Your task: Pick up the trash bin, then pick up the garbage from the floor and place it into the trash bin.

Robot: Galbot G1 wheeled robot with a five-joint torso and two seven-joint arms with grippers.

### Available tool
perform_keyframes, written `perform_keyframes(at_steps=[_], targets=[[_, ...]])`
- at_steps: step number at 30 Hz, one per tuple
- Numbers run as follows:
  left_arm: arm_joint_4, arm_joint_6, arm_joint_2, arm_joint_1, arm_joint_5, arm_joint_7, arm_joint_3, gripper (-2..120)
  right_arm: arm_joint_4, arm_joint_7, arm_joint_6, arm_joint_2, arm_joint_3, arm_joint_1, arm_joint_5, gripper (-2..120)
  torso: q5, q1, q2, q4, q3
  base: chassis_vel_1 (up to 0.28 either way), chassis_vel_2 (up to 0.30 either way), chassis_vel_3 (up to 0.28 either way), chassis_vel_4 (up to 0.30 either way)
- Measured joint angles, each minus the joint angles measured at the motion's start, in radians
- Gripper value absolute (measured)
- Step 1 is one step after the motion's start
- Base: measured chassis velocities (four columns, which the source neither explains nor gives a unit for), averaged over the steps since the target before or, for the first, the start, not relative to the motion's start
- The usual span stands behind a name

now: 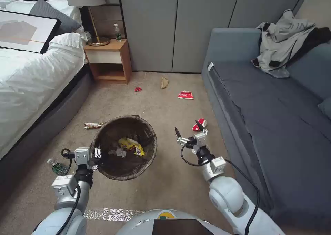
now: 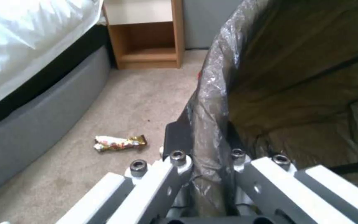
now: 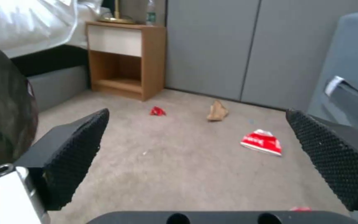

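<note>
The trash bin (image 1: 113, 129), round and lined with a dark brown bag, is held up in front of me, off the carpet. My left gripper (image 1: 95, 155) is shut on its near-left rim; the left wrist view shows the bag-covered rim (image 2: 212, 102) pinched between the fingers. Inside lie a yellow snack wrapper (image 1: 131, 146) and a white tissue wad (image 1: 120, 153). My right gripper (image 1: 188, 128) hangs open to the right of the bin, just short of a red-and-white packet (image 1: 200, 125). Farther off lie another red-and-white packet (image 1: 185, 95) (image 3: 262, 142), a tan paper bag (image 1: 164, 82) (image 3: 217, 111), a small red scrap (image 1: 138, 89) (image 3: 158, 111) and a shiny brown wrapper (image 1: 93, 125) (image 2: 120, 143).
A bed (image 1: 31, 79) runs along the left, with a wooden nightstand (image 1: 108, 60) at its head. A grey sofa (image 1: 276, 117) with grey-and-black clothing (image 1: 286, 38) lines the right. A water bottle (image 1: 57, 166) lies on the floor by my left arm.
</note>
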Motion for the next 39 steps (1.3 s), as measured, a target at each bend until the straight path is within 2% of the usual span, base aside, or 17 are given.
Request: perform_keyframes(at_steps=[3,5,9,19,28,39], targets=[[0.0,0.0,0.006,0.001,-0.006,0.001,-0.003,0,-0.002,-0.024,0.024,0.055,0.041,-0.069,-0.054,100,0.0001,0.0,0.0,-0.0002,0.0,0.0,0.0,0.0,0.0],[0.0,0.0,0.006,0.001,-0.006,0.001,-0.003,0,-0.002,-0.024,0.024,0.055,0.041,-0.069,-0.054,100,0.0001,0.0,0.0,-0.0002,0.0,0.0,0.0,0.0,0.0],[0.005,0.0,0.018,-0.002,-0.011,0.007,-0.004,0,-0.002,-0.054,0.097,0.145,0.119,-0.19,-0.135,100,0.0001,0.0,0.0,-0.0001,0.0,0.0,0.0,0.0,0.0],[0.029,-0.005,0.047,-0.009,-0.018,0.026,-0.006,0,0.005,-0.063,0.135,0.203,0.203,-0.27,-0.134,100,0.0001,0.0,0.0,0.0001,0.0,0.0,0.0,0.0,0.0],[0.032,-0.033,0.052,-0.011,-0.028,0.038,-0.006,0,0.04,-0.073,0.156,0.275,0.247,-0.34,-0.161,100,0.0001,0.0,0.0,0.0,0.0,0.0,0.0,0.0,0.0],[0.039,-0.044,0.06,-0.03,-0.051,0.043,-0.014,0,0.082,-0.072,0.155,0.324,0.279,-0.369,-0.182,100,0.0001,0.0,0.0,0.0,0.0,0.0,0.0,0.0,0.0]])
